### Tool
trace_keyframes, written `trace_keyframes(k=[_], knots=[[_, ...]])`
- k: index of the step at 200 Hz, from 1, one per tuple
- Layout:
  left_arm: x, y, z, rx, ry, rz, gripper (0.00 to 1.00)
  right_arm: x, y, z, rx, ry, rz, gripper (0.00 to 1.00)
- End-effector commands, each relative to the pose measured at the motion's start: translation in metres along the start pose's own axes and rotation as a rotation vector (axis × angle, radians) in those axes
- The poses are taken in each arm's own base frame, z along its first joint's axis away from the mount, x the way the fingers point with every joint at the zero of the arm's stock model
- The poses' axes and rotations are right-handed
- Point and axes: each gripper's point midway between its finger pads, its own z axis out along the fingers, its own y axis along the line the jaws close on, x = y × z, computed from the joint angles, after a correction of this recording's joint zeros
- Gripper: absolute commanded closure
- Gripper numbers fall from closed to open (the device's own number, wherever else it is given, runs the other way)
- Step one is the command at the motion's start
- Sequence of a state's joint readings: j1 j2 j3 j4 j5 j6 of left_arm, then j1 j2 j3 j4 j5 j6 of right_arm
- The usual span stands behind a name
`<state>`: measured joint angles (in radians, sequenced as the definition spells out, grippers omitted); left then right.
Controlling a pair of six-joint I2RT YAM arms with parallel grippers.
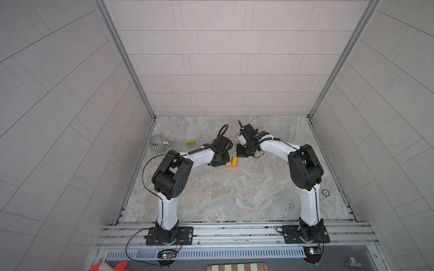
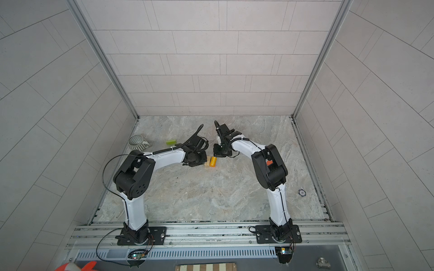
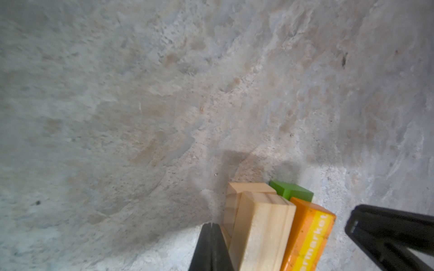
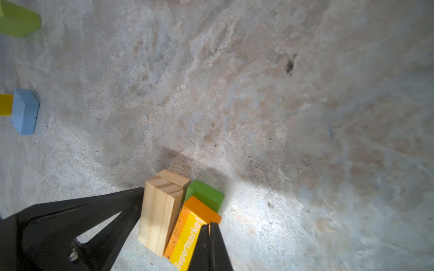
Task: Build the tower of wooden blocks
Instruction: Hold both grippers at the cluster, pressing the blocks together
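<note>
The wood block tower (image 1: 231, 162) is a tight cluster near the middle of the stone-patterned surface (image 1: 234, 199), with both arms meeting over it. The left hand (image 3: 212, 234) is shut with nothing between its fingers. In the right wrist view its tip comes right up against the side of the front tan block (image 4: 159, 215), on the side away from the orange block (image 4: 185, 232). The right hand (image 4: 209, 234) is also pinched closed and empty. It sits just beside the printed face of the orange block, and whether it touches I cannot tell.

Counted in the cluster:
- two tan blocks, with the second tan block (image 4: 175, 178) close behind the first
- one orange block, leaning against the tan one
- one dark green block (image 4: 207, 194), tucked behind the orange

Lying loose and well apart from the cluster:
- one light green block (image 1: 190, 142)
- one blue block (image 4: 24, 111)
- one yellow piece (image 4: 5, 104) touching the blue block, only partly in view

One ribbed mug (image 1: 156, 142) stands near the left wall, and one round chip (image 1: 325, 192) lies near the right edge.
</note>
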<state>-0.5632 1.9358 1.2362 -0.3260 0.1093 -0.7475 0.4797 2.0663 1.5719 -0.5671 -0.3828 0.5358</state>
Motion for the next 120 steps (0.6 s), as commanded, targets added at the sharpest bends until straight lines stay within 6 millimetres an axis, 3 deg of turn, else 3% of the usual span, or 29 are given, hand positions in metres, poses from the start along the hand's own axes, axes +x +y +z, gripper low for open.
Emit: trace_keyframes(k=[1,48,120], knots=[[-0.003,-0.001,-0.001,0.001,-0.004,0.004,1.00,0.003,-0.004,0.003,0.024,0.018,0.007,1.00],[-0.003,-0.001,-0.002,0.000,-0.004,0.006,1.00,0.006,-0.014,-0.004,0.063,0.008,0.002,1.00],[-0.002,0.000,-0.001,0.004,-0.005,0.002,1.00,0.017,-0.013,0.011,0.036,0.039,0.014,1.00]])
